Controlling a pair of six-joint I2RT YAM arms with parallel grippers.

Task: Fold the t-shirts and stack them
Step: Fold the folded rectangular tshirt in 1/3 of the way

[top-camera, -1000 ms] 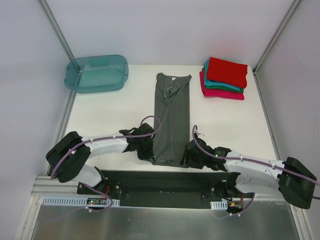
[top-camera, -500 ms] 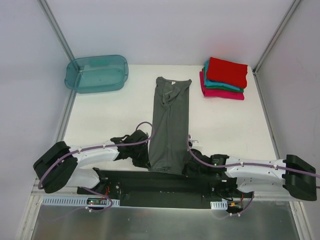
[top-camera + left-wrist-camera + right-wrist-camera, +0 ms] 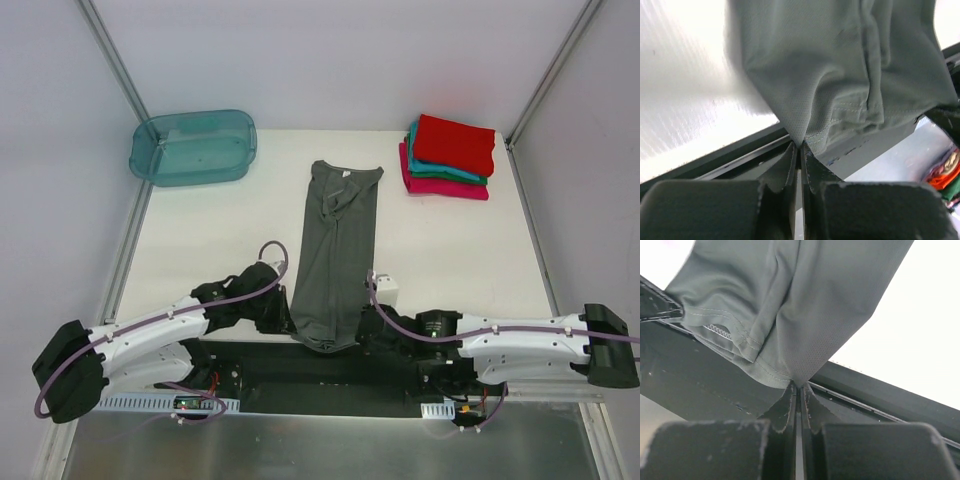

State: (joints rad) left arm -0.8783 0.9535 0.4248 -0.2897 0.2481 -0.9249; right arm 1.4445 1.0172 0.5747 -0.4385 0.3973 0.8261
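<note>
The grey t-shirt (image 3: pixel 335 250) lay as a long narrow strip down the middle of the table (image 3: pixel 200 240). Its small pale neck label (image 3: pixel 346 172), at the far end, was too small to read. The left gripper (image 3: pixel 799 149) and right gripper (image 3: pixel 799 386) each pinched a near hem corner at the table's front edge.

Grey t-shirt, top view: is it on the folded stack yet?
No, the grey t-shirt is stretched out lengthwise in the middle, well apart from the folded stack at the far right corner.
</note>
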